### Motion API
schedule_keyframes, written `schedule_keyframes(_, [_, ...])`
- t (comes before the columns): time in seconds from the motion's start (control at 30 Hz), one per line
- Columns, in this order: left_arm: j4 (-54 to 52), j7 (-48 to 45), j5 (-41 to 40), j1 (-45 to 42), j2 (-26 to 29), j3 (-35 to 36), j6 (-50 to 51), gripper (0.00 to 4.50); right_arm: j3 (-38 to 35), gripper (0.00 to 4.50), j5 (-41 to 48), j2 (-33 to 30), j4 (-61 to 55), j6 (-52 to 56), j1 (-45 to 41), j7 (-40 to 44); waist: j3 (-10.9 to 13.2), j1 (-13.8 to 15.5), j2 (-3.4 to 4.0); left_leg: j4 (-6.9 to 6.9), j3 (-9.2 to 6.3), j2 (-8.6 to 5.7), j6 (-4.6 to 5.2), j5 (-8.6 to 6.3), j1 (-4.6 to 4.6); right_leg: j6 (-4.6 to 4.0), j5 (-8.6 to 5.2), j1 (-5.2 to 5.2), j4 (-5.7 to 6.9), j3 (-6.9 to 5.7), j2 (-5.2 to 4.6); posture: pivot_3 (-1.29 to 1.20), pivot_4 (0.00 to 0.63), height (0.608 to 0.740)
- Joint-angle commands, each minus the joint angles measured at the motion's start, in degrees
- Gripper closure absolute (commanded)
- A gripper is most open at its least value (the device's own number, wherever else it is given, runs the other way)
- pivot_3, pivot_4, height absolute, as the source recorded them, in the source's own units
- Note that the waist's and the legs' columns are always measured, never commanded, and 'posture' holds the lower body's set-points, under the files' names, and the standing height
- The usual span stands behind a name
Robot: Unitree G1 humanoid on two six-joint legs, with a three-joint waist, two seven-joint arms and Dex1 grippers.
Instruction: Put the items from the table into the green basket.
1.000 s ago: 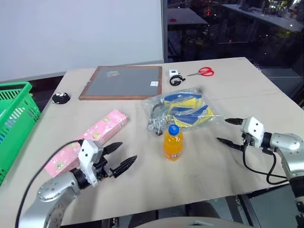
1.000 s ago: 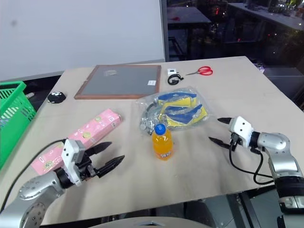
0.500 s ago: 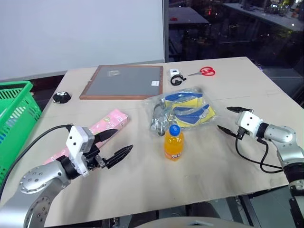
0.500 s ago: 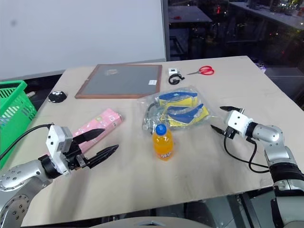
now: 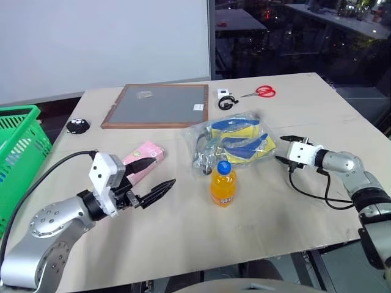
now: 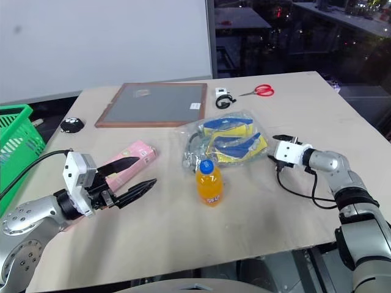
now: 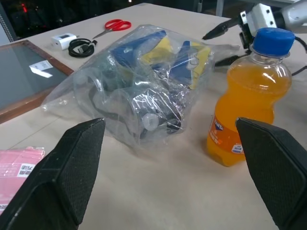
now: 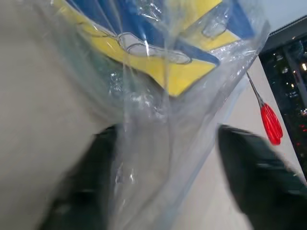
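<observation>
The clear plastic bag (image 5: pixel 235 141) lies mid-bench, clear of the orange bottle (image 5: pixel 223 183) just in front of it, and the pink box (image 5: pixel 139 166) lies nearer the green basket (image 5: pixel 21 143), which stands off the bench's (image 5: pixel 305 110) left edge. The right pincer (image 6: pixel 276 152) is set at the bag's right edge, with film seen between its fingers; whether it is clenched on the film cannot be told. The left pincer (image 5: pixel 157 178) is held spread wide above the bench beside the box, probably in readiness for it.

grey framed board (image 5: pixel 157 105), red scissors (image 5: pixel 261 93) and black puck (image 5: pixel 78 126)
</observation>
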Motion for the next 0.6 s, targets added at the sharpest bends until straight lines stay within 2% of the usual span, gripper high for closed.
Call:
schedule_keyframes(0.03, [-0.62, 0.15, -0.37, -0.87, 0.29, 1.55, -0.47, 0.0, -0.15, 3.22, 0.12, -0.01, 1.42, -2.39, -2.12, -1.82, 0.0, 0.0, 0.0, 0.0, 0.0, -0.01, 0.02, -0.01, -0.01, 0.0, 0.0, 0.0, -0.01, 0.01, -0.01, 0.07, 0.0, 0.74])
schedule_keyframes(0.07, [-0.61, 0.13, -0.02, -0.86, 0.41, 1.45, -0.5, 0.0, -0.26, 3.82, 0.24, 0.14, 1.71, -2.78, -2.24, -2.1, 0.0, -0.02, 0.0, 0.0, 0.01, -0.02, 0.03, -0.02, -0.01, -0.01, 0.0, 0.0, -0.01, 0.03, -0.01, 0.08, 0.0, 0.74])
schedule_keyframes(0.1, [-0.61, 0.11, 0.2, -0.88, 0.44, 1.37, -0.57, 0.0, -0.58, 3.96, 0.6, 0.31, 1.76, -3.12, -2.29, -2.55, 0.0, -0.03, 0.0, 0.0, 0.03, -0.02, 0.04, -0.02, -0.01, -0.01, 0.0, 0.0, -0.01, 0.05, -0.01, 0.08, 0.0, 0.74])
schedule_keyframes(0.13, [-0.6, 0.07, 0.27, -0.95, 0.4, 1.34, -0.65, 0.0, -0.99, 4.42, 1.24, 0.51, 1.72, -3.21, -2.37, -2.65, 0.0, -0.04, 0.0, 0.0, 0.03, -0.02, 0.04, -0.03, 0.0, -0.01, 0.0, 0.0, -0.01, 0.06, -0.01, 0.08, 0.0, 0.74])
schedule_keyframes(0.23, [-0.57, -0.02, -0.07, -1.74, 0.32, 1.39, -0.76, 0.0, -3.18, 4.42, 3.95, 1.04, 1.18, -3.35, -2.74, -3.78, 0.0, -0.13, 0.0, 0.0, 0.06, -0.02, 0.05, -0.02, 0.02, 0.0, 0.01, 0.0, -0.01, 0.09, 0.0, 0.06, 0.0, 0.74])
schedule_keyframes(0.37, [0.06, 0.76, -1.63, -6.96, -0.41, 0.13, -0.41, 0.0, -9.36, 4.42, 10.14, 0.74, 0.59, 0.16, -4.13, -6.47, 0.01, -0.03, 0.01, 0.07, 0.07, -0.02, 0.05, -0.02, 0.01, 0.01, 0.02, 0.01, 0.01, 0.09, 0.01, 0.04, 0.0, 0.74])
schedule_keyframes(0.5, [2.82, 1.25, -2.52, -16.05, -1.75, -3.18, 0.11, 0.0, -13.76, 4.42, 11.15, -4.04, 2.93, 4.83, -5.1, -11.8, 0.01, 0.56, 0.0, 0.18, -0.02, -0.16, 0.05, -0.02, -0.06, 0.06, 0.05, 0.06, 0.0, 0.13, -0.03, 0.03, 0.0, 0.74])
schedule_keyframes(0.6, [5.97, -0.49, -1.33, -21.19, -1.43, -5.91, -0.03, 0.0, -16.11, 4.42, 11.77, -7.48, 3.2, 7.3, -4.35, -14.14, 0.0, -0.11, -0.01, 0.19, -0.02, -0.23, 0.19, -0.1, -0.11, 0.07, 0.04, 0.1, -0.09, 0.24, -0.04, -0.01, 0.0, 0.74])
